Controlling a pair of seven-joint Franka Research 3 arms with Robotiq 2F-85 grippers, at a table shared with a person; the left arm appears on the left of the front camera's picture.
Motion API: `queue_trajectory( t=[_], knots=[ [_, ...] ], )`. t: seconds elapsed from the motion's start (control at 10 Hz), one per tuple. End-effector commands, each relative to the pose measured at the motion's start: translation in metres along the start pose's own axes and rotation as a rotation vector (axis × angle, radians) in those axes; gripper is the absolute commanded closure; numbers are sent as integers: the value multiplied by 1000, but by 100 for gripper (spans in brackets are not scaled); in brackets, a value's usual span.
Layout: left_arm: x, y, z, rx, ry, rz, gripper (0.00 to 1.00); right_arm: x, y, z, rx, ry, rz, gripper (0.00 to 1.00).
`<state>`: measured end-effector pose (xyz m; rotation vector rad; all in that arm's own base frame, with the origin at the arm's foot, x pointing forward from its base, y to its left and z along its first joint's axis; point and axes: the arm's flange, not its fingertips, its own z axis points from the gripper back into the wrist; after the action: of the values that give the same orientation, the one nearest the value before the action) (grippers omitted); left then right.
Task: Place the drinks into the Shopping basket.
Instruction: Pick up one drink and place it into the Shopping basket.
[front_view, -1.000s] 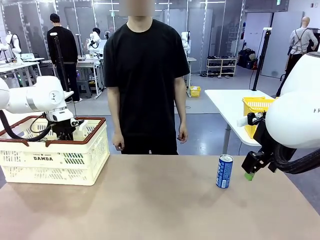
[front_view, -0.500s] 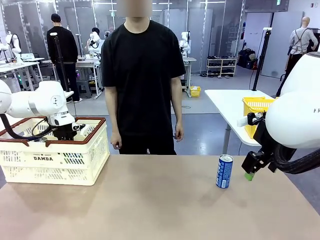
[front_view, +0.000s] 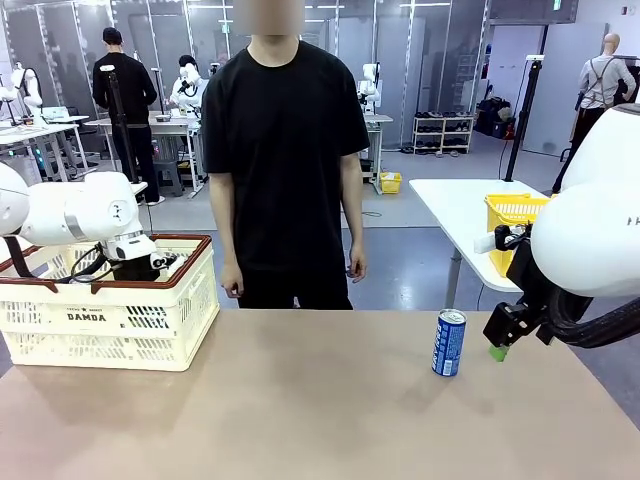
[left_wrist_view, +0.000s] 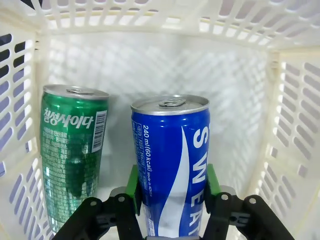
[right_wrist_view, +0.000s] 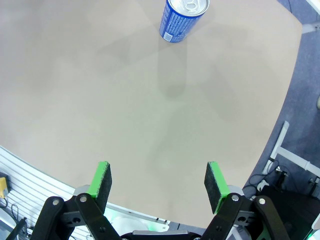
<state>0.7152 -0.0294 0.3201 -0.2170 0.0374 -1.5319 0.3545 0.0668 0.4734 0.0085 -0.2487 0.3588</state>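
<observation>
Inside the cream Shopping basket (front_view: 110, 322), at the table's left end, my left gripper (left_wrist_view: 171, 180) is shut on a blue can (left_wrist_view: 172, 150) with white lettering. This can stands upright between the green pads. A green can (left_wrist_view: 72, 150) stands upright beside it, close to the lattice wall. In the front view the left gripper (front_view: 137, 266) reaches down past the brown rim. Another blue can (front_view: 449, 343) stands on the table at the right. My right gripper (front_view: 503, 340) hangs open just right of it. In the right wrist view this can (right_wrist_view: 182, 19) sits far beyond the open fingers (right_wrist_view: 159, 182).
A person in a black shirt (front_view: 285, 150) stands at the far side of the table, hands down. A yellow mesh basket (front_view: 512, 215) sits on a white side table behind the right arm. The tan tabletop (front_view: 300, 400) lies bare between basket and can.
My left arm has sunk a little deeper into the basket with the blue can. The right arm and the can on the table have not moved.
</observation>
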Motion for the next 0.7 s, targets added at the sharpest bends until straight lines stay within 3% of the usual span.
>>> queue_trajectory(
  t=[0.0, 0.5, 0.6],
  knots=[
    [5, 1, -9, 32, 13, 48, 43, 0, 0, 0, 7, 1, 5, 7],
    [8, 3, -21, 38, 29, 37, 43, 0, 0, 0, 7, 1, 5, 7],
    [9, 2, -21, 32, 35, 39, 39, 0, 0, 0, 7, 1, 5, 7]
  ],
)
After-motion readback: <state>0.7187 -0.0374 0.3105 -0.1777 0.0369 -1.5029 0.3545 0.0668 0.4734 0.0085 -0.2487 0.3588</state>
